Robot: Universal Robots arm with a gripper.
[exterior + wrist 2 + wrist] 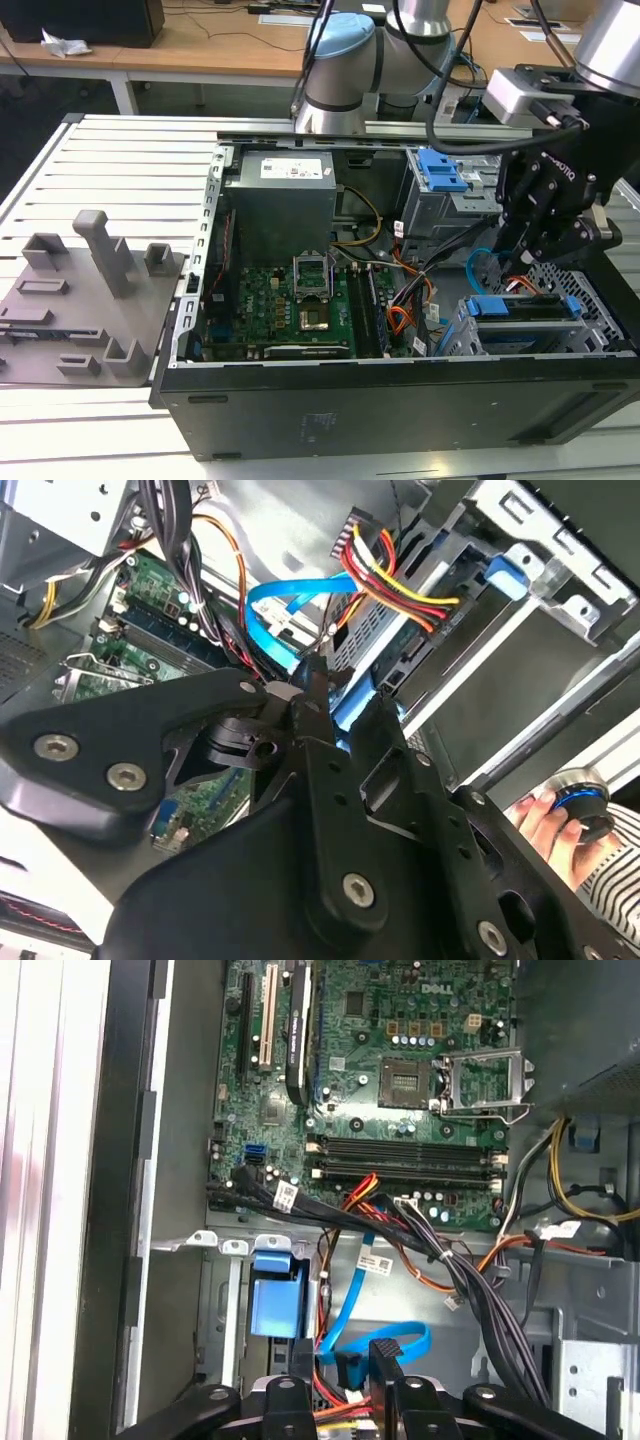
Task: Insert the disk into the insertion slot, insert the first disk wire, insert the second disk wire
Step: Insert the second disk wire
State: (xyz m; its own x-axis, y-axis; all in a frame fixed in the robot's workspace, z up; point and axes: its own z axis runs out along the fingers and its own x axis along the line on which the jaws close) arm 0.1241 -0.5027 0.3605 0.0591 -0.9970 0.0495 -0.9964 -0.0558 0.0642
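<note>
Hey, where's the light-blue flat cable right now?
The light-blue flat cable loops inside the computer case at the exterior view's right, beside the gripper and just above the disk.

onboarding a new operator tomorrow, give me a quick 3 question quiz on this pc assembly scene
1. True or false: the disk sits in the insertion slot.
2. Which cable is nearest the gripper? a) the second disk wire, light blue; b) a white ribbon cable; c) a green cord.
3. What stands on the table at the exterior view's left of the computer case?
Key: 1 true; 2 a; 3 a grey fixture with upright blocks.
</note>
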